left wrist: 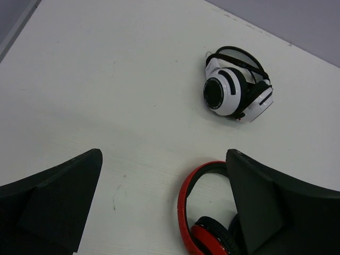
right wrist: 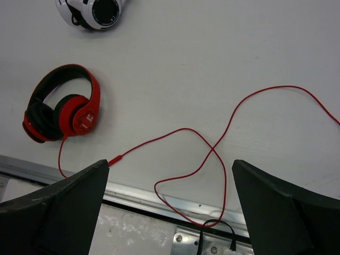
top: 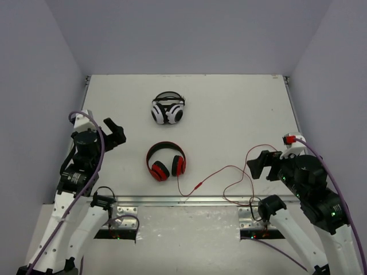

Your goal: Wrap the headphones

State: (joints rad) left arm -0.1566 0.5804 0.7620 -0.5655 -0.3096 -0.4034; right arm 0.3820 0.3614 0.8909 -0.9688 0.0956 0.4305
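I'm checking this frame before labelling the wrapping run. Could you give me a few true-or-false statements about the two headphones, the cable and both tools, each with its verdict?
1. The red over-ear headphones with a black headband lie nearer the arm bases than the white-and-black headphones. True.
2. The thin red cable is wound around the red earcups. False: it trails loose in curves across the white table toward the right arm.
3. The left tool is shut on the black headband. False: it is open and holds nothing.
4. The right tool is open and holds nothing. True.
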